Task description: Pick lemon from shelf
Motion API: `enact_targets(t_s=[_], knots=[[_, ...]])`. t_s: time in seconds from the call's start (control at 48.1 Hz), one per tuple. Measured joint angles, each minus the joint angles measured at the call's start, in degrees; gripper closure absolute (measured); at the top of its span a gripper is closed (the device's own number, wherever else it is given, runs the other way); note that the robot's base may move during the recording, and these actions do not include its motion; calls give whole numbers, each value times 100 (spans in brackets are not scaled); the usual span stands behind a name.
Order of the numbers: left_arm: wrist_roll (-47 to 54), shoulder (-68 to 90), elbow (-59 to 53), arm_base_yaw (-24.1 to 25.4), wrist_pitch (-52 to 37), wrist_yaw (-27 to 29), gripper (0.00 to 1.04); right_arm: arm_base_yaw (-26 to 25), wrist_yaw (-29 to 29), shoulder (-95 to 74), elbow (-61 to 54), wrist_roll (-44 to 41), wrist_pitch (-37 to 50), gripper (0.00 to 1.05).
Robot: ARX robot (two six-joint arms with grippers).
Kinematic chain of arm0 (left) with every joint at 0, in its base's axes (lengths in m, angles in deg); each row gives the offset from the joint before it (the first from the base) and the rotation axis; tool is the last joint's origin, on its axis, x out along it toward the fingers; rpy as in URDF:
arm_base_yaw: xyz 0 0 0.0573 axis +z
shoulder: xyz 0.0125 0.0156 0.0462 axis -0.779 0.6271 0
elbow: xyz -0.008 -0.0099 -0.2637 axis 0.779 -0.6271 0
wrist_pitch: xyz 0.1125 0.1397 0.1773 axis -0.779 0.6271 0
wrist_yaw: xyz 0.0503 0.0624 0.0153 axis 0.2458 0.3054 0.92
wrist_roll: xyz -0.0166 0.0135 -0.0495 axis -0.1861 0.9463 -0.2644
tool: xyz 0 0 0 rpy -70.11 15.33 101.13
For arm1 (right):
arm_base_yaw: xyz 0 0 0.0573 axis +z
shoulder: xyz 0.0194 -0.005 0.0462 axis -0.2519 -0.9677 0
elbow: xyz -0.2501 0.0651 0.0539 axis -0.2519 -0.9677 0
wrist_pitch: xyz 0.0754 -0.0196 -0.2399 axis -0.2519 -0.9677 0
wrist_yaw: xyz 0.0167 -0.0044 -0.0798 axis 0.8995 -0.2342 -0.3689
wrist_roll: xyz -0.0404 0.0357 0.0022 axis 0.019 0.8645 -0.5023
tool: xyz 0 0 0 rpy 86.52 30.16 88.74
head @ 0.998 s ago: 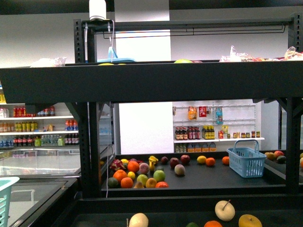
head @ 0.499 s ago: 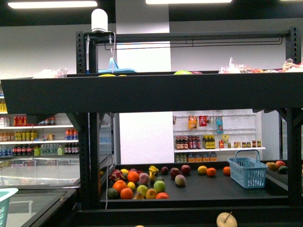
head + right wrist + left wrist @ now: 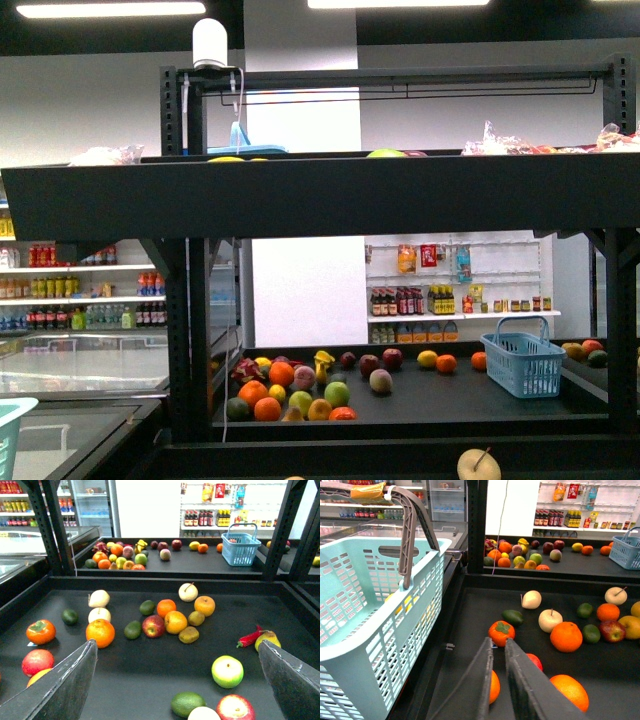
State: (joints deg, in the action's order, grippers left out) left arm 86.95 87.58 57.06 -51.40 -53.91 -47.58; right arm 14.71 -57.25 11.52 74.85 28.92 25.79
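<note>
Yellow and oval, the likeliest lemon (image 3: 267, 640) lies on the shelf (image 3: 150, 680), on its dark flat tier, touching a red chili (image 3: 248, 637) and near the right side. The right claw (image 3: 177, 650) is spread wide and empty; it should probably swing right, straddle the fruit alone and close gently. The left claw (image 3: 499, 642) is pressed together beside a pale basket (image 3: 370, 605). Bottle racks (image 3: 80, 290) line the shop behind.
</note>
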Motion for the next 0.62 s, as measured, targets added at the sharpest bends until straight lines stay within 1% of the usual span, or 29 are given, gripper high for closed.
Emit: enact_targets(t_s=[0.083, 0.125, 0.229, 0.291, 0.374, 0.395, 0.416, 0.458, 0.624], knots=[[0, 0, 0, 0, 0, 0, 68, 0, 0, 0, 0, 0, 0, 8], [0, 0, 0, 0, 0, 0, 57, 0, 0, 0, 0, 0, 0, 8], [0, 0, 0, 0, 0, 0, 40, 0, 0, 0, 0, 0, 0, 8], [0, 0, 0, 0, 0, 0, 24, 0, 0, 0, 0, 0, 0, 8], [0, 0, 0, 0, 0, 0, 9, 0, 0, 0, 0, 0, 0, 8], [2, 0, 0, 0, 0, 0, 7, 0, 2, 0, 0, 0, 0, 8], [9, 0, 0, 0, 0, 0, 7, 0, 0, 0, 0, 0, 0, 8], [9, 0, 0, 0, 0, 0, 8, 0, 0, 0, 0, 0, 0, 8], [11, 0, 0, 0, 0, 0, 8, 0, 0, 0, 0, 0, 0, 8]])
